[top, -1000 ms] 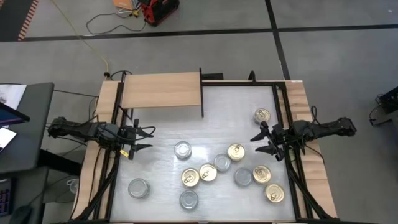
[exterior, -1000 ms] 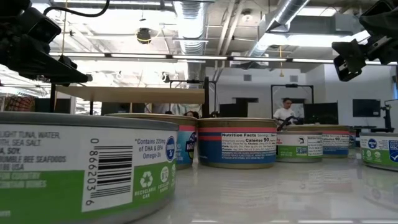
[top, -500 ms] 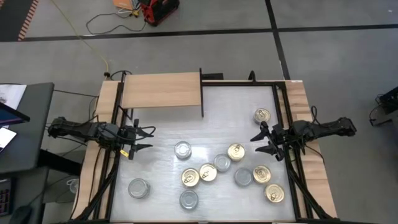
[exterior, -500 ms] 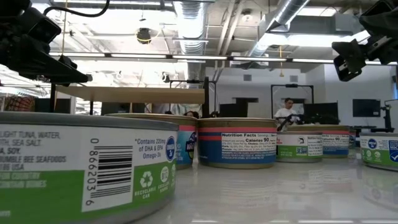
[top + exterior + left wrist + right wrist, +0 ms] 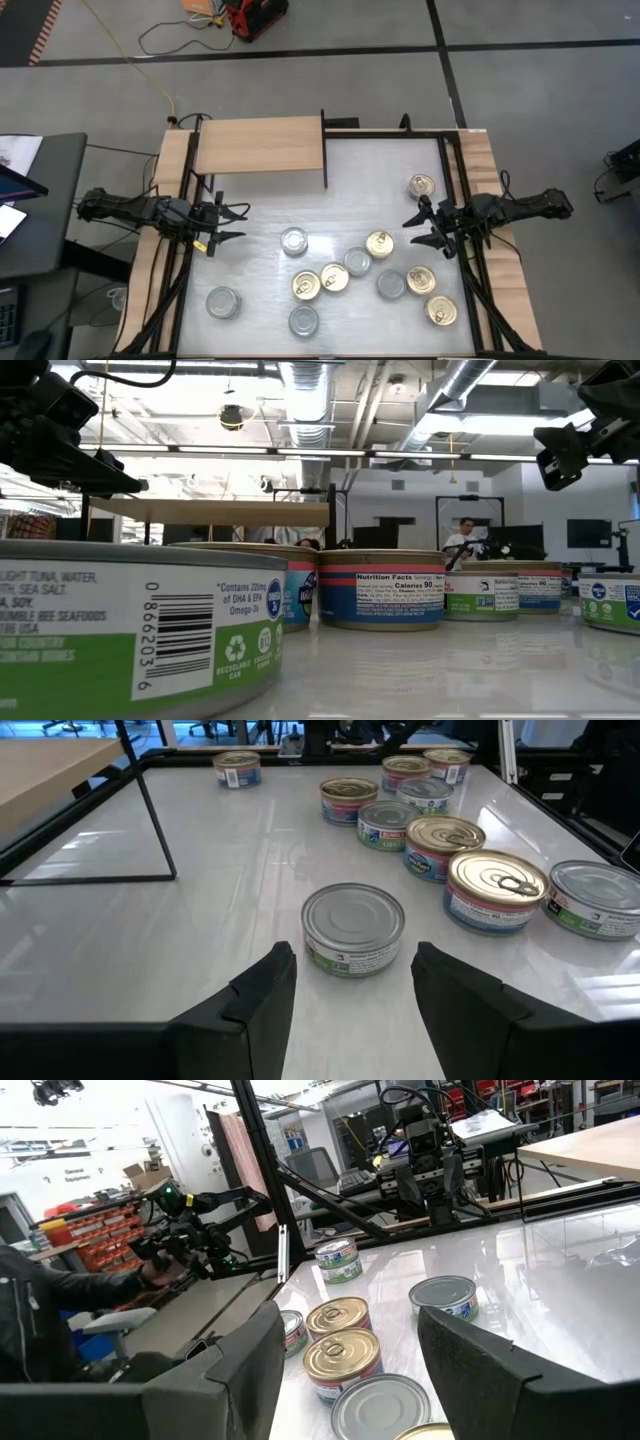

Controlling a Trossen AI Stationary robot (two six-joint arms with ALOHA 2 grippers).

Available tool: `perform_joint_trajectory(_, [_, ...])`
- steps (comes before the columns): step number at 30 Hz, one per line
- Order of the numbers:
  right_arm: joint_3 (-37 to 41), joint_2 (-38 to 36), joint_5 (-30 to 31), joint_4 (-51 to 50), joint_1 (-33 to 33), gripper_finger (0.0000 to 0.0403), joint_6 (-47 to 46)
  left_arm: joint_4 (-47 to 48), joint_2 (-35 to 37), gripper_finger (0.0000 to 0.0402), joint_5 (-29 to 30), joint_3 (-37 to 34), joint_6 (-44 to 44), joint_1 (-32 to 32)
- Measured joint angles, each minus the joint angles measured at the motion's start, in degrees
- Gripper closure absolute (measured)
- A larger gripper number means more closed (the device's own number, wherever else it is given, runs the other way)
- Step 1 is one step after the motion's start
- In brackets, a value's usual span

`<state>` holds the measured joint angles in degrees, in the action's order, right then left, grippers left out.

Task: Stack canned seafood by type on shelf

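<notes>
Several round tins of canned seafood stand on their bases on the white tabletop [image 5: 260, 210]. Gold-lidded tins [image 5: 379, 243] and silver-lidded tins [image 5: 294, 241] lie mixed across its near and right parts, and one gold tin [image 5: 421, 186] stands apart toward the far right. The light wood shelf [image 5: 260, 148] stands at the far left, its dark upright panel [image 5: 324, 150] at the right end. My left gripper [image 5: 228, 223] hovers open at the left edge, with a silver tin [image 5: 353, 928] just ahead of its fingers. My right gripper [image 5: 418, 228] hovers open at the right edge, above the tins.
Black frame rails [image 5: 182, 260] run along the table's left and right sides under both arms. Bare tabletop [image 5: 370, 170] lies between the shelf and the tins. A person's dark sleeve [image 5: 40, 1300] shows beyond the table in the right wrist view.
</notes>
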<state>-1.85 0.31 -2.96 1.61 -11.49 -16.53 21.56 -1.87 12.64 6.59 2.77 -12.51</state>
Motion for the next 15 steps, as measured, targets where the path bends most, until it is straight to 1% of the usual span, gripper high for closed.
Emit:
perform_joint_trajectory(7, [0.00, -0.01, 0.02, 0.01, -0.02, 0.0148, -0.01, -0.02, 0.01, 0.0211, -0.03, -0.01, 0.54, 0.00])
perform_joint_trajectory(8, [0.00, -0.01, 0.01, 0.01, 0.00, 0.0148, 0.00, -0.02, 0.00, 0.0211, -0.04, -0.02, 2.05, 0.00])
perform_joint_trajectory(11, [0.00, -0.01, 0.00, 0.01, -0.02, 0.0148, 0.00, -0.08, 0.01, 0.0211, 0.03, -0.02, 10.28, 0.00])
perform_joint_trajectory(15, [0.00, -0.01, 0.02, 0.00, -0.02, 0.0148, 0.00, -1.33, 0.00, 0.0211, 1.65, -0.02, 11.71, 0.00])
